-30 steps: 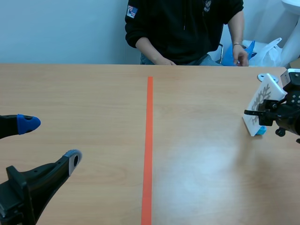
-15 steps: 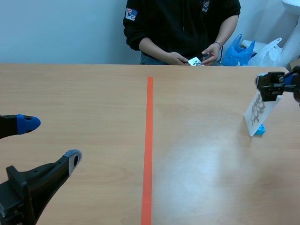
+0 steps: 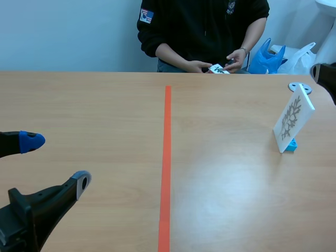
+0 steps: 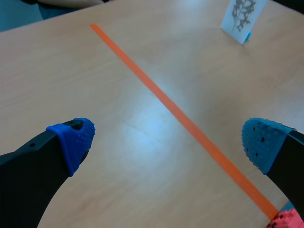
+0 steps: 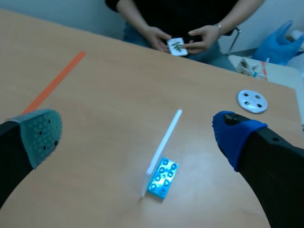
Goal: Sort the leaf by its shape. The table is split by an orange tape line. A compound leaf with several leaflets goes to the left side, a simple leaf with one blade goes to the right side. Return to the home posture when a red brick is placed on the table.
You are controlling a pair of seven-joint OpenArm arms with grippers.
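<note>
The tabletop (image 3: pixel 94 105) is split by the tape line (image 3: pixel 167 157), which runs straight away from the robot. Across it sits a person (image 3: pixel 205 31).

The left pincer (image 3: pixel 56 160) rests low on the left half with its fingers spread wide and nothing between them. Its wrist view shows only bare wood and tape ahead of it, and the leaf card is well apart across the line.

The right pincer (image 5: pixel 138 135) is also agape and empty. It hangs above the right half, and in the scene view only a bit of its arm (image 3: pixel 326 79) shows at the edge.

The leaf card (image 3: pixel 293 122) stands near-upright on the right half, close to the far right. It lies just ahead of the right pincer and roughly centred in its gap. From there it is seen edge-on, its thin edge running away from the pincer, so the two pads face its flat sides. The right arm is clearly the nearer one. The print looks many-lobed, though I cannot say for sure whether it is compound.

A blue brick (image 5: pixel 162 177) props the card's foot. A white disc (image 5: pixel 252 100) lies beyond it. The person's hands hold a second small card (image 5: pixel 176 46) off the far edge.
</note>
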